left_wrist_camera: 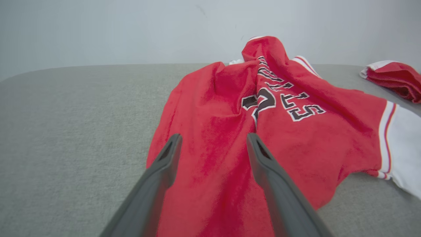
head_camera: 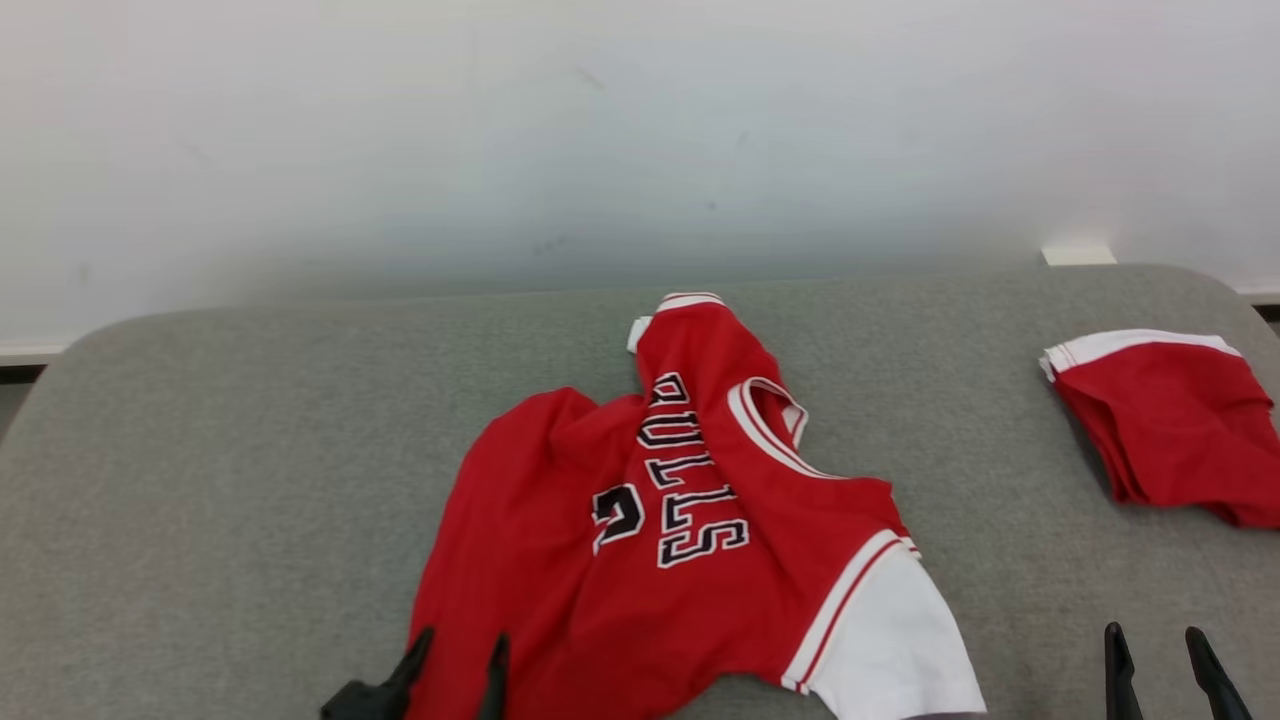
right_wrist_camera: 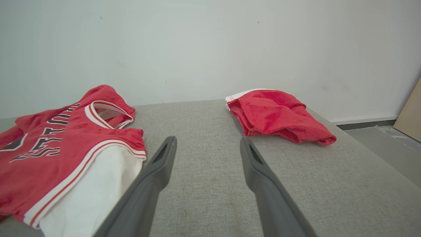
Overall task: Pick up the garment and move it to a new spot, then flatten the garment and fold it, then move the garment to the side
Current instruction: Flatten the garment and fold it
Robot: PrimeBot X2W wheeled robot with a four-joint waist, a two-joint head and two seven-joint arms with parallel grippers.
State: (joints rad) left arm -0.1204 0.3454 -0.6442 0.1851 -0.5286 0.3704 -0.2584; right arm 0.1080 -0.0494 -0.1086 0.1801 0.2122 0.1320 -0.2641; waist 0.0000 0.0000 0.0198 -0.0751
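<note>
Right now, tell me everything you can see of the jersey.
The jersey is red, soft-looking fabric with a striped collar, black white-outlined lettering and a number. It lies crumpled and unfolded on the grey pad. Its collar is toward the right, a white sleeve is spread at the near right, and the far end is bunched up. The open left hand hovers at its near edge; not touching it.

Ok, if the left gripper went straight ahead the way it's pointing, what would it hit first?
The wall, probably: the left gripper has its open fingers pointing nearly level over the rumpled red jersey. It is clear of the cloth.
</note>
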